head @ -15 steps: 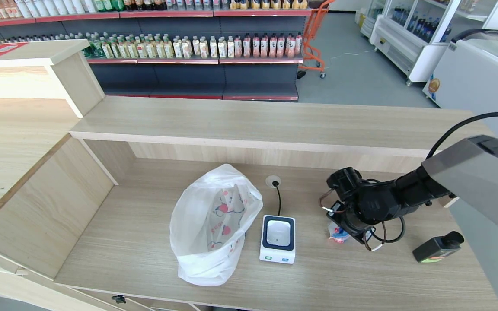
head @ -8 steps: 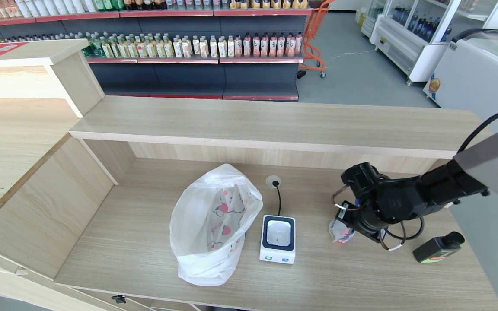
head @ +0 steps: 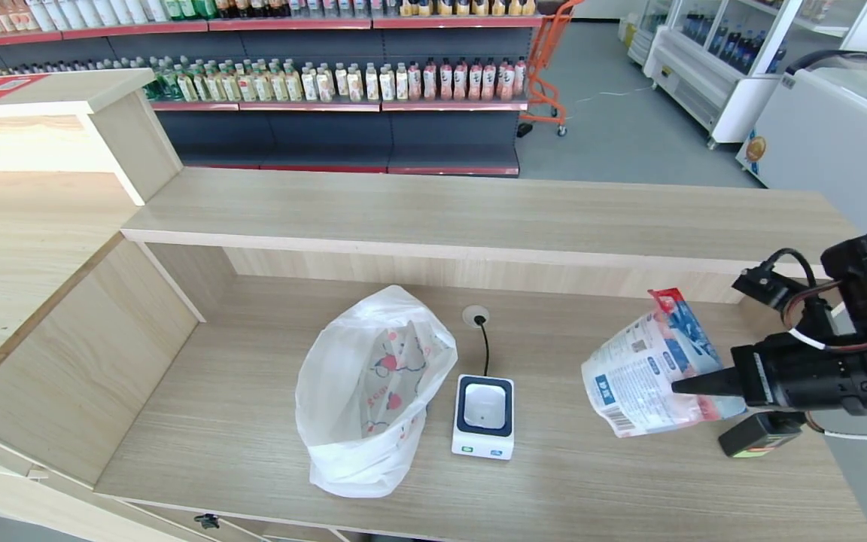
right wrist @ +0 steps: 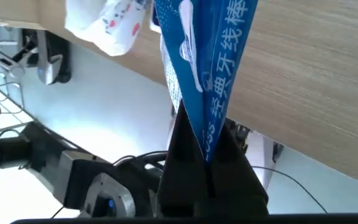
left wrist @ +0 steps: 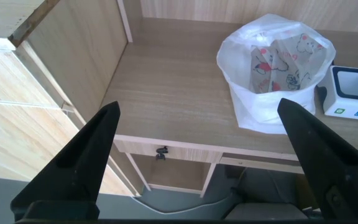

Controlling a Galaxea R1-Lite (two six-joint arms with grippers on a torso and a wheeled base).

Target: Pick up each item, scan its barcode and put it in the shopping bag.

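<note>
The right tool (head: 685, 386) pinches a blue-and-white plastic packet (head: 644, 369) (barcode (head: 617, 418) showing) above the wooden desk (head: 253, 421); the left tool (left wrist: 197, 107) gapes wide.

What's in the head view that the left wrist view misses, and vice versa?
Head view adds: the right gripper shut on a blue-and-white packet, held above the counter, plus a black bottle lying on the counter. Left wrist view adds: the open left gripper. Both: the shopping bag with a printed pattern, and the scanner.
</note>
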